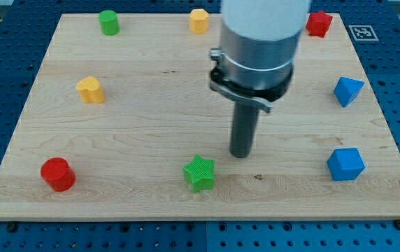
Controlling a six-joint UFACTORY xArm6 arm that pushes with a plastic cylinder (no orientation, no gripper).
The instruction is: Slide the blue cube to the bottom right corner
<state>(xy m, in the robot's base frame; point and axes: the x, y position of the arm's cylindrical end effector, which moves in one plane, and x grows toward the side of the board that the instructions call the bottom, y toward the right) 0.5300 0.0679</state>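
The blue cube (345,164) sits on the wooden board (144,105) near its right edge, low in the view. My tip (240,155) rests on the board well to the left of the cube and slightly above it in the view, apart from it. A green star block (199,173) lies just left of and below my tip, not touching it. A second blue block (347,91), a wedge-like shape, sits above the cube near the right edge.
A red cylinder (58,174) is at the bottom left. A yellow block (90,90) is at the left. A green cylinder (109,22), an orange-yellow block (198,21) and a red block (318,24) line the top edge.
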